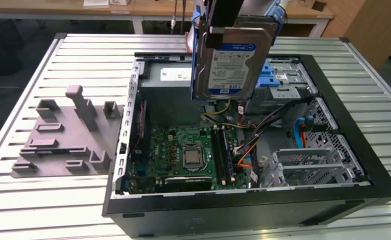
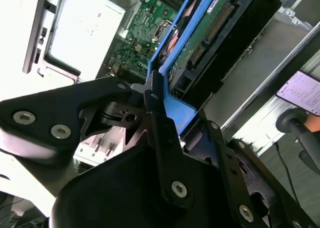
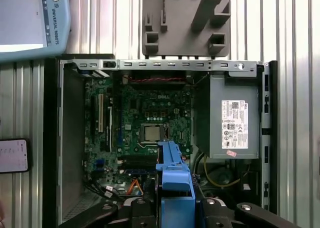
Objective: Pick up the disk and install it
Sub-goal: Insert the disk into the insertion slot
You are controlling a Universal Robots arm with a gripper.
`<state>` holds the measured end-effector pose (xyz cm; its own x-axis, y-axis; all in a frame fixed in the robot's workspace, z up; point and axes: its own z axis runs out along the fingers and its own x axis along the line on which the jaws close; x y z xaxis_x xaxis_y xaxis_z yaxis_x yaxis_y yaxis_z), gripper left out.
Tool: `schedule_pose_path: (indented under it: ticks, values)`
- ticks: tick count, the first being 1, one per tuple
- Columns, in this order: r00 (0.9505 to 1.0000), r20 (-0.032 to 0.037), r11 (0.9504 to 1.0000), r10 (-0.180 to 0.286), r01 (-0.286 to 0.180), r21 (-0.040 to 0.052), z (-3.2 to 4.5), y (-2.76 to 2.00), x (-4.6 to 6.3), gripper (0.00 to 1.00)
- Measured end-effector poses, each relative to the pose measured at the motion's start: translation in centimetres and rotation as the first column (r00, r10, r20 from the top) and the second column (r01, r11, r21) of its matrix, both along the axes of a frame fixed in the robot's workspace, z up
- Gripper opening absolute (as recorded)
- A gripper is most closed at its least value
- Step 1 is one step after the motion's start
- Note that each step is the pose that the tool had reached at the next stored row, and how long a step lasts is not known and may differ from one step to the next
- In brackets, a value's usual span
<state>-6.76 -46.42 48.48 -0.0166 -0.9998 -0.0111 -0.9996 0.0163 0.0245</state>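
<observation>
Holding: the tool (image 1: pixel 223 22) is clenched on the disk (image 1: pixel 230 62). In the second wrist view its black fingers (image 2: pixel 157 123) pinch the blue carrier bracket from both sides.
Disk position: in the air and on edge, label towards the exterior camera, hanging above the open computer case (image 1: pixel 355 165). In that view it sits between the grey power supply (image 3: pixel 235 123) and the drive cage (image 1: pixel 285 82) with its blue latches.
Step in hand: by my reading, carrying the lifted disk over to its bay; nothing is seated yet.
Doing it well: bring the carrier square to the bay opening, since a tilted bracket would likely jam. Go slowly, because the grip is on one narrow edge and the drive could pivot.
Watch for: loose cables (image 1: pixel 265 125) lie beside the cage and the motherboard (image 1: pixel 185 150) lies below. A snag or a drop there would do harm.
Elsewhere: a grey moulded fixture (image 1: pixel 68 130) sits on the counter (image 1: pixel 21 200), beside the case.
</observation>
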Motion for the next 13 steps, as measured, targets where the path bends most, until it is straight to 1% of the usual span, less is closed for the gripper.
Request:
schedule_pose_path:
  ticks: [2,4,6,7,8,9,12,13]
  values:
    - [1.0,0.0027,1.0,0.0,0.0,0.0001,-0.2,-0.61,0.0,0.36]
    - [1.0,0.0043,1.0,0.0,0.0,0.0,-0.42,-1.38,0.0,0.36]
    - [1.0,0.0046,1.0,0.0,0.0,0.0,-0.57,-2.08,0.0,0.36]
    - [1.0,0.0045,1.0,0.0,0.0,-0.0001,-0.61,-2.34,0.1,0.36]
    - [1.0,0.0046,1.0,0.0,0.0,0.0,-0.65,-2.55,0.2,0.36]
    - [1.0,0.0047,1.0,0.0,0.0,0.0002,-0.67,-2.63,0.5,0.36]
    - [1.0,0.0046,1.0,0.0,0.0,-0.0001,-0.72,-2.76,1.5,0.36]
    - [1.0,0.0046,1.0,0.0,0.0,-0.0001,-0.76,-2.81,1.6,0.36]
